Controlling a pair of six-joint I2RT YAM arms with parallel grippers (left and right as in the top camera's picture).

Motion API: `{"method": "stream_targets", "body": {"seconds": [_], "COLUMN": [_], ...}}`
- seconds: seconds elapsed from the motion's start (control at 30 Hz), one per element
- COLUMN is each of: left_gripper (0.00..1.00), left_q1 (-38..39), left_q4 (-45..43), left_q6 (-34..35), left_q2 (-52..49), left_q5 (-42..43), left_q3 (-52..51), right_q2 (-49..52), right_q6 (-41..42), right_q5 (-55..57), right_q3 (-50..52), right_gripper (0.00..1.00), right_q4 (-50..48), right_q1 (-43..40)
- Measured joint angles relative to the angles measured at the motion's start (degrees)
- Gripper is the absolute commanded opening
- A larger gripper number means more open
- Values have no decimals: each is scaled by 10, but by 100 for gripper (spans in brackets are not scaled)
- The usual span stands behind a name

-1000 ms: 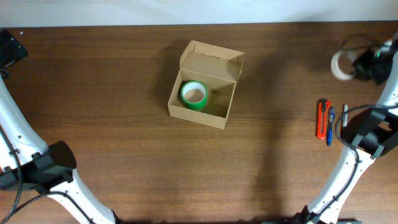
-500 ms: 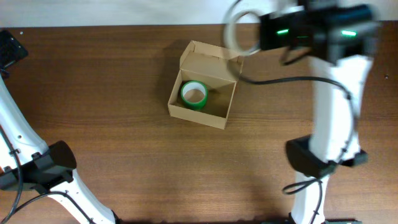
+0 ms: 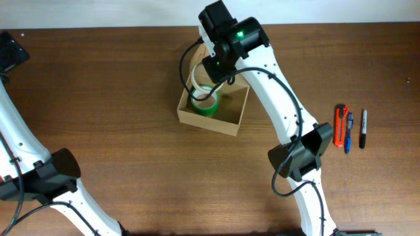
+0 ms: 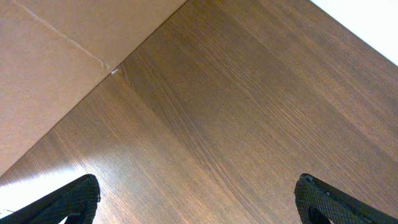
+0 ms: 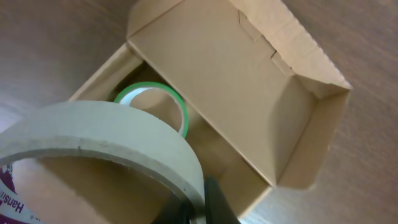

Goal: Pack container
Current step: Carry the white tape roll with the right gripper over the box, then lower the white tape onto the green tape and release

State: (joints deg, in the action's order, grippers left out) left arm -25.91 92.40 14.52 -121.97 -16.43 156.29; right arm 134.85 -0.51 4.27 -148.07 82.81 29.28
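Holding a pale tape roll [image 5: 99, 140] tight in the right gripper [image 3: 209, 64], right above the box [image 3: 230, 121]. Box just under the roll, open side up, flap [image 5: 211, 62] standing at the back, near the far edge of the brown wood table [image 3: 118, 85]. Inside the box, a green tape roll [image 3: 205, 100] at one end, bare space beside it. Box of plain tan card, stiff and flat; rolls round and smooth. Left gripper [image 4: 193, 202] well away from the box, fingers spread wide, holding nothing

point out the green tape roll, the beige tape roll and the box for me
green tape roll [image 5: 181, 111]: right wrist view, its right rim.
beige tape roll [image 5: 106, 127]: right wrist view, its outer band.
container [image 3: 210, 122]: overhead view, its front wall.
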Motion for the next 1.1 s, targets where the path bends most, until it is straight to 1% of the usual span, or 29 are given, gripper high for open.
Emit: {"method": "stream_targets", "body": {"seconds": [0.27, 0.6, 1.1], "left_gripper": [100, 100, 100], "left_q1": [0, 0, 0], "left_q4": [0, 0, 0], "left_q6": [0, 0, 0], "left_q2": [0, 0, 0], "left_q5": [0, 0, 0], "left_q3": [0, 0, 0], "right_q2": [0, 2, 3], "right_q6": [3, 18, 33], "right_q5": [-17, -39, -53], "right_q3": [103, 210, 220], "right_gripper": [4, 4, 4], "right_q4": [-75, -129, -178], "right_q1": [-1, -1, -1]}}
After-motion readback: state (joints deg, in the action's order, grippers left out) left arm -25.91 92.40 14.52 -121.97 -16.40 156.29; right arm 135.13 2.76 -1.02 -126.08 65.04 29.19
